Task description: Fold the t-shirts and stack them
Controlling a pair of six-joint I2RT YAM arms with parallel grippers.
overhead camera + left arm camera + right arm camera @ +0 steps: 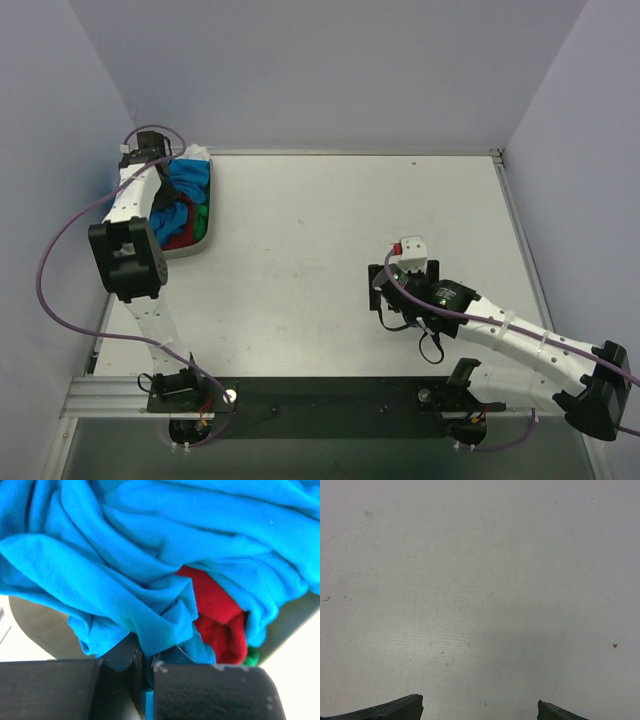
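The t-shirts lie bunched in a grey tray at the table's far left. The bright blue one is on top, with red, green and a bit of white showing around it. My left gripper reaches down into the pile. In the left wrist view its jaws are shut on a fold of the blue t-shirt, with red cloth just to the right. My right gripper hovers over bare table, open with nothing between its fingers.
The tray sits close to the left wall and the table's left edge. The white tabletop stretches between the tray and the right arm. A purple cable loops out beside the left arm. The tray's grey wall shows under the cloth.
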